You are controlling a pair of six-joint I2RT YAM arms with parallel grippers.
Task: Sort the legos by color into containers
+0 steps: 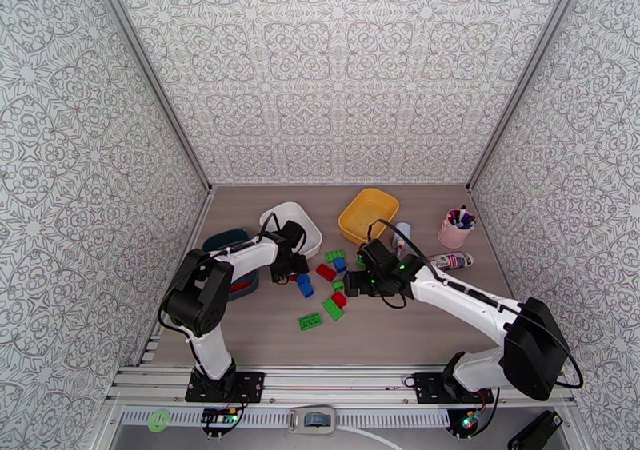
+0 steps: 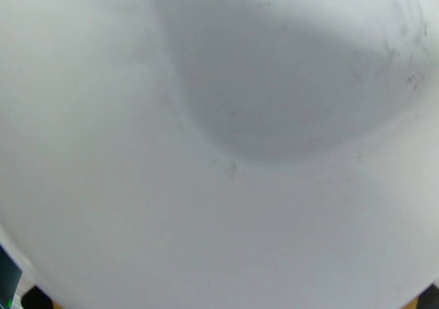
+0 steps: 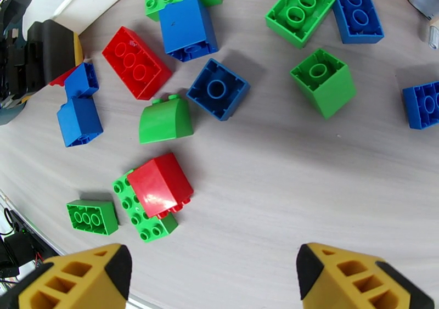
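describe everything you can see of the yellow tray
The shallow yellow plastic tray is a rounded rectangle with a raised rim, one plain colour throughout. It sits flat on the far part of the wooden tabletop, turned diagonally to the table's edges. Nothing shows inside it. A small white bottle is by its near right corner; whether the two touch is unclear.

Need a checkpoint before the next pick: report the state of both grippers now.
Left gripper: cannot tell, its jaws are not clear enough to judge.
Right gripper: open, jaws wide apart, holding nothing.
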